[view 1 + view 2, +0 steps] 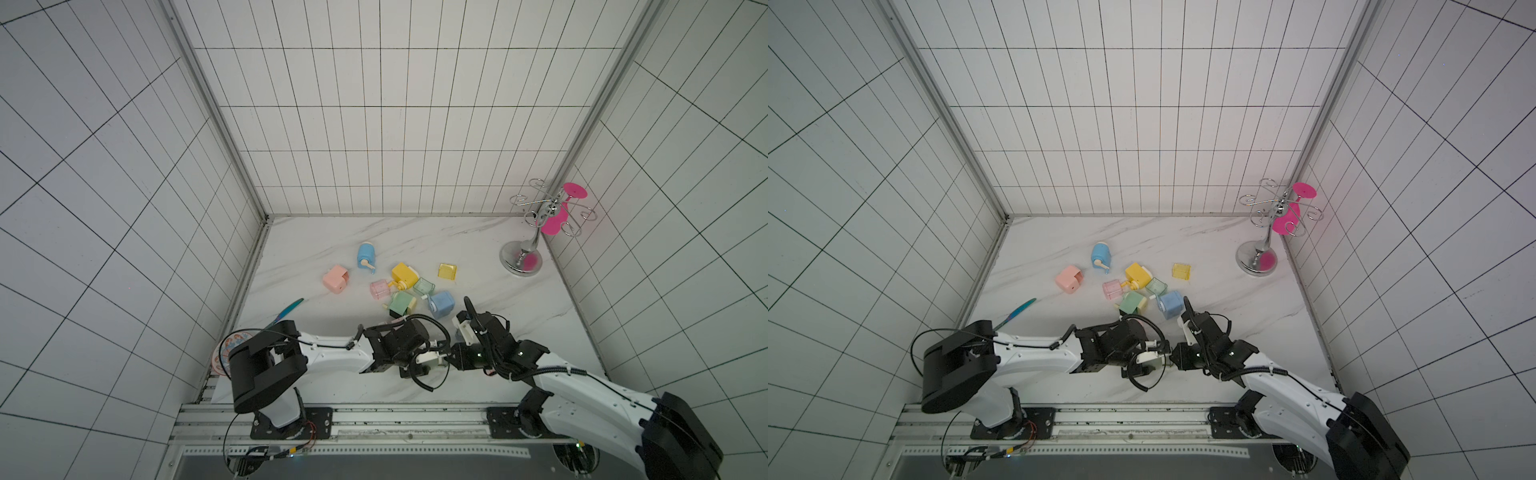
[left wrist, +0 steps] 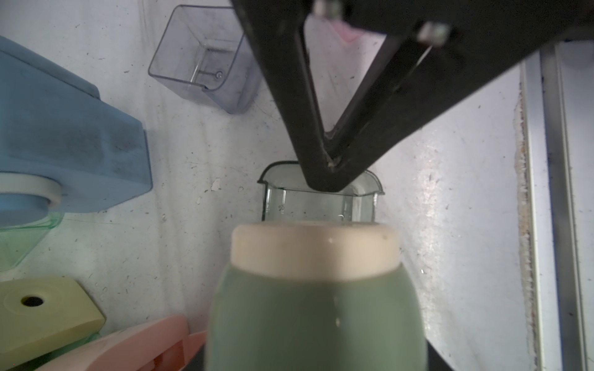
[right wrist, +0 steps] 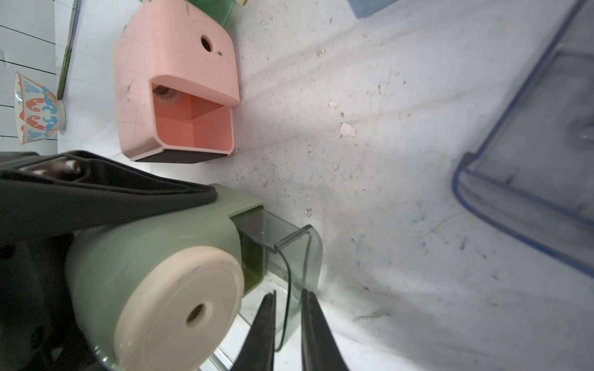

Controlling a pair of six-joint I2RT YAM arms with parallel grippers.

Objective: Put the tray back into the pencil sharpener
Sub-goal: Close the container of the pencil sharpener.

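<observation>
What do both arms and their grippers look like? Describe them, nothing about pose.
Left arm and right arm: white shells, bulky black joint housings, black wrists with small white parts. Black cables loop along each. Gripper fingers are slim, black, tapering to points.

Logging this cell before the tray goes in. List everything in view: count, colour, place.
green sharpener: one, green with cream end, held at front centre.
green tray: one, clear green, partly in its slot.
loose sharpeners: six, mid-table: far blue sharpener, near blue sharpener, far pink sharpener, near pink sharpener, yellow sharpener, second green sharpener.
loose trays: four, among them: pink tray, second green tray, yellow tray, bluish tray.
glass rack: one, chrome, far right corner; pink glass hanging.
utensil: one, iridescent, left edge.
bowl: one, patterned, near left corner.
table: one, white marble.
left gripper: black, shut on the sharpener.
right gripper: black, slightly open around the tray's rim.
</observation>
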